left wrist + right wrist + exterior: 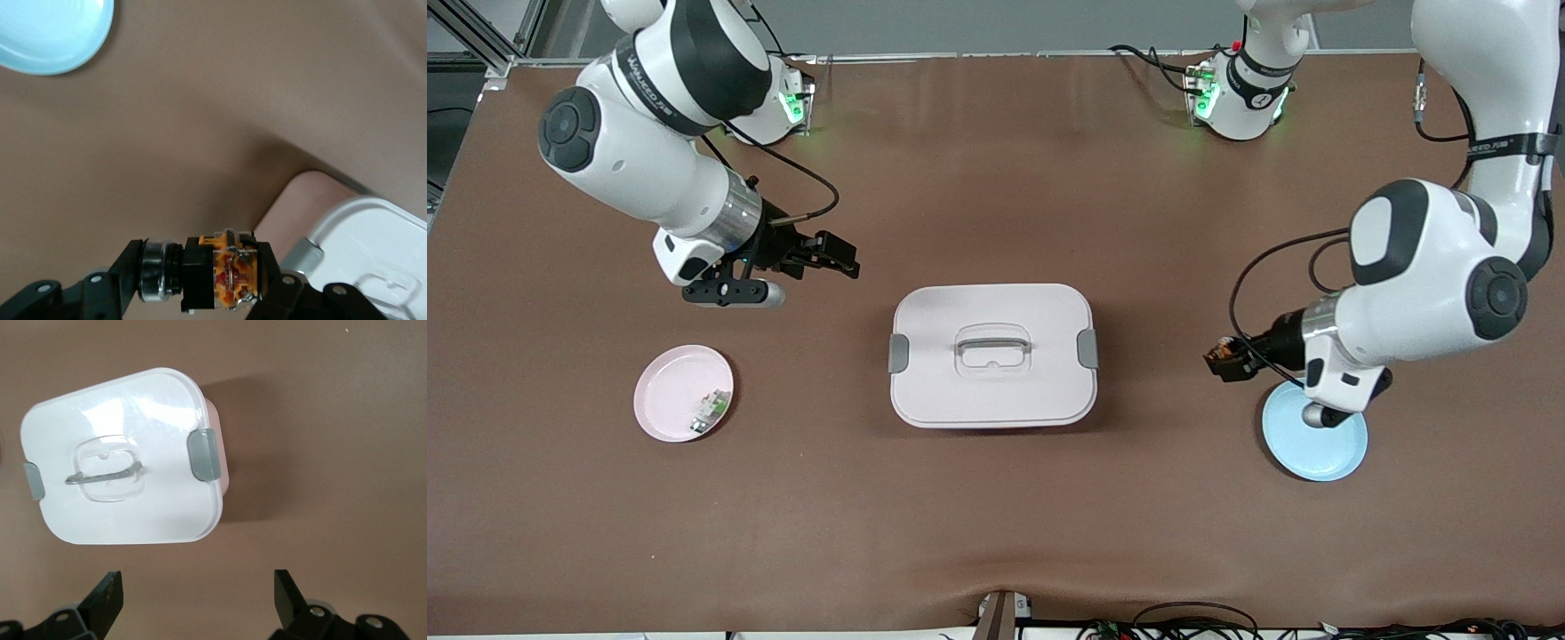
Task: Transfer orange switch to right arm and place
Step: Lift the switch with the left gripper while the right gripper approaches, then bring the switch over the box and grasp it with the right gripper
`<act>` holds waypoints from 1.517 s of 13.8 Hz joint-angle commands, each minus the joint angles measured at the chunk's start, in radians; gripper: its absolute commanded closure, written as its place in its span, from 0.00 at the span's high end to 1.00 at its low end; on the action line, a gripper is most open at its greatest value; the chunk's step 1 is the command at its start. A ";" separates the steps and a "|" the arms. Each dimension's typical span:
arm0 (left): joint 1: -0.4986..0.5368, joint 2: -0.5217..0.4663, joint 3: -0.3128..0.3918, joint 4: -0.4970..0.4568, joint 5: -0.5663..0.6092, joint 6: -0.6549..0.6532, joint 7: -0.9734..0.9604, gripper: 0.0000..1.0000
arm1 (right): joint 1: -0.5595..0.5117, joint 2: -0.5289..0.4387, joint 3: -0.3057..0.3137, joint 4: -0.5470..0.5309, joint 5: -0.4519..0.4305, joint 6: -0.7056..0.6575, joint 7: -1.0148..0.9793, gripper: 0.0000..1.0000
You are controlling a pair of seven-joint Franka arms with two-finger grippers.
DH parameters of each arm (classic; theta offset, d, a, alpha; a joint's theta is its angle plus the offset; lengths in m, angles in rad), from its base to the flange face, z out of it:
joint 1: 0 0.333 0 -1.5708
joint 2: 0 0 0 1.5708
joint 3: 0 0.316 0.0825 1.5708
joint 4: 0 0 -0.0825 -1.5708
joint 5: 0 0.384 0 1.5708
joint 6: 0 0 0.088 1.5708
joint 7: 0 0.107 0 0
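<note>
The left gripper has its fingers clamped on the orange switch. In the left wrist view the switch sits crosswise between the black fingers, its orange-amber middle showing and a silver ring at one end. The gripper hangs in the air over bare table, just beside the blue plate, toward the left arm's end of the table. Part of the left arm's wrist covers the plate's rim in the front view. The plate also shows at a corner of the left wrist view, with nothing visible on it.

The right gripper has its fingers wide apart and holds nothing. In the right wrist view the two fingertips stand well apart over brown table, with the box in sight past them. The gripper hangs over the table between the right arm's base and the box, toward the right arm's end.

The box sits in the middle of the table, its white lid on, with a grey clip at each short end and a clear handle on top. One corner of it shows in the left wrist view.

A pink plate lies toward the right arm's end of the table, nearer to the front camera than the right gripper. A small white-and-green part lies on it, near its rim.
</note>
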 commanded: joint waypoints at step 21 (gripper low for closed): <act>-0.115 0.076 -0.196 0.154 -0.210 0.002 -0.825 0.00 | 0.316 0.152 -0.002 -0.009 0.703 0.666 0.152 1.00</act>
